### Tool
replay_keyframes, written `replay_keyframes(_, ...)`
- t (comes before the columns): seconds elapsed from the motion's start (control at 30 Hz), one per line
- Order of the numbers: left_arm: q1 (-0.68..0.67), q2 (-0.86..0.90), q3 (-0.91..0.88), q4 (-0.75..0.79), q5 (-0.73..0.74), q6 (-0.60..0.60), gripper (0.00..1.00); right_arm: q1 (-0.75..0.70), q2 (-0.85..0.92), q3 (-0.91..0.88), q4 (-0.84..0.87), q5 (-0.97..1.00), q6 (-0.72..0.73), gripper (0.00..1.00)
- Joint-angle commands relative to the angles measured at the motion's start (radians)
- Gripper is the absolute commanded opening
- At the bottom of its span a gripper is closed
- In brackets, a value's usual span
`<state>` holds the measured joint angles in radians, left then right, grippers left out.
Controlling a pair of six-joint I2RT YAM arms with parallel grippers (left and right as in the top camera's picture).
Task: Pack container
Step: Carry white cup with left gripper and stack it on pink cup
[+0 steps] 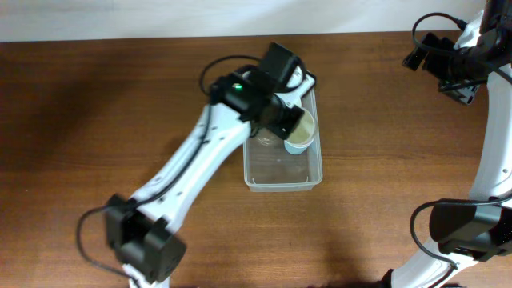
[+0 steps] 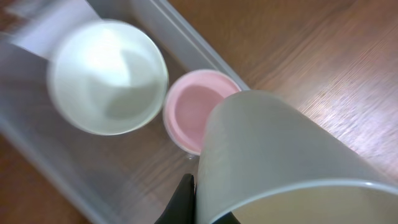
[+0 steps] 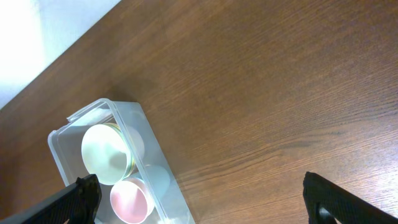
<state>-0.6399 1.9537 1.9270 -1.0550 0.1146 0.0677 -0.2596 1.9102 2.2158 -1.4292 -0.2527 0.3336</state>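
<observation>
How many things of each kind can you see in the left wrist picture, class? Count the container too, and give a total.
Clear container: 1
Cups: 3, a pink cup and a pale cup in the container and a pale green cup held by the left fingers
Total: 4

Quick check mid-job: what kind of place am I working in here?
Probably a robot test bench rather than a home: a wooden table by a plain white backdrop, the cabled left arm and right arm, and the container of pastel cups.
</observation>
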Motion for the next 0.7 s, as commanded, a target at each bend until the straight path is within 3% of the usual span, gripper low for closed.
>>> replay_keyframes(0.0, -0.008, 0.083, 0.000, 0.011, -0.030, 0.044, 0.01, -0.003, 0.000, 0.008, 0.000, 0.002, 0.001, 0.99)
replay_keyframes(0.67, -0.008, 0.128, 0.004, 0.035, -0.140, 0.070, 0.01, -0.003, 0.000, 0.008, 0.000, 0.002, 0.001, 0.99)
